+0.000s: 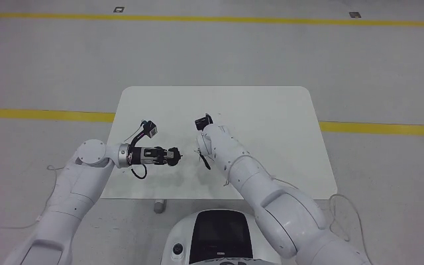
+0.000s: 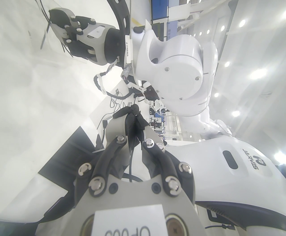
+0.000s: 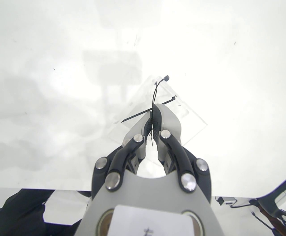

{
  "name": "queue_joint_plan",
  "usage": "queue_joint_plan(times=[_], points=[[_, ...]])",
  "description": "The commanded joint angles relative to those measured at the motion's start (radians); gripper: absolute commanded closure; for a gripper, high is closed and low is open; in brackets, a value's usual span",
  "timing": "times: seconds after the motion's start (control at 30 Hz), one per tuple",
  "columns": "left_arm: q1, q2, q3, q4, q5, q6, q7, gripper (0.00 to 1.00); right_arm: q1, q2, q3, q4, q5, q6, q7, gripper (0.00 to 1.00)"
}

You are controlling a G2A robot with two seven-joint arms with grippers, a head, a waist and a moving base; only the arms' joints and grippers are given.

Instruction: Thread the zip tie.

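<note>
My right gripper (image 3: 153,109) is shut on a thin black zip tie (image 3: 155,93). Its square head sticks out past the fingertips and its tail runs back between the fingers. In the top view this gripper (image 1: 204,158) hangs over the table's near middle, pointing down. My left gripper (image 2: 134,110) is shut, and a thin black strap (image 2: 132,149) runs back between its fingers. It sits level (image 1: 177,156) a short way to the left of the right gripper, pointing at it. In the left wrist view the right gripper (image 2: 52,21) shows with tie ends sticking out both ways.
A clear plastic sheet (image 3: 190,118) lies on the white table (image 1: 265,119) under the right gripper. Another black zip tie (image 3: 138,115) lies across it. The table's far and right parts are bare. Its near edge is close behind both grippers.
</note>
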Motion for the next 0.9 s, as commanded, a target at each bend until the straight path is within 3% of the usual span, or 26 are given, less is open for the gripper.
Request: queue_joint_plan(times=[0.0, 0.57, 0.87], points=[[0.0, 0.0, 0.0, 0.0, 0.0, 0.0, 0.0, 1.0, -0.018, 0.009, -0.01, -0.04, 0.001, -0.009, 0.021, 1.0], [0.0, 0.0, 0.0, 0.0, 0.0, 0.0, 0.0, 1.0, -0.177, 0.121, -0.097, -0.399, 0.001, -0.048, 0.188, 1.0], [0.0, 0.0, 0.0, 0.0, 0.0, 0.0, 0.0, 1.0, -0.227, 0.162, -0.108, -0.5, 0.001, -0.061, 0.222, 1.0]])
